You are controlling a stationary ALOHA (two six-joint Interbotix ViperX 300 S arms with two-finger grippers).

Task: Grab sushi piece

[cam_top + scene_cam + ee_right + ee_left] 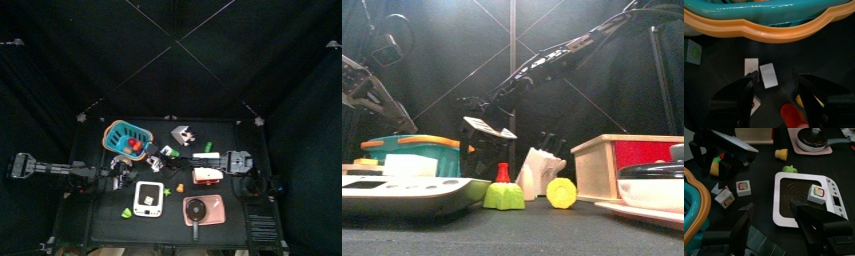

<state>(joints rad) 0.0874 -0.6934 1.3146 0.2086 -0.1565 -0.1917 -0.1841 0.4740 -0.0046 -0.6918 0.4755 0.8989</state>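
one sushi piece (817,193) lies on the dark plate of a white toy induction cooktop near the front of the table (114,222), its green and red filling facing up. two more sushi pieces lie on the bare table beside the cooktop, toward the basket: one (744,188) flat, another (725,200) closer to the basket's rim. the left gripper (777,228) hovers above the cooktop's edge with its jaws apart and nothing between them. the right gripper (774,92) reaches across the middle toward the teal basket with an orange rim (771,25), its jaws spread over two small white blocks (761,72) lying on the table, holding nothing. a red thing (791,115) shows just beside those jaws. further out, a green and red toy (504,190) and a yellow round toy (561,192) stand near the front edge, a wooden box with a red inside (629,160) sits to the right, and a small pan on a pink tray (203,212) lies at the near right.
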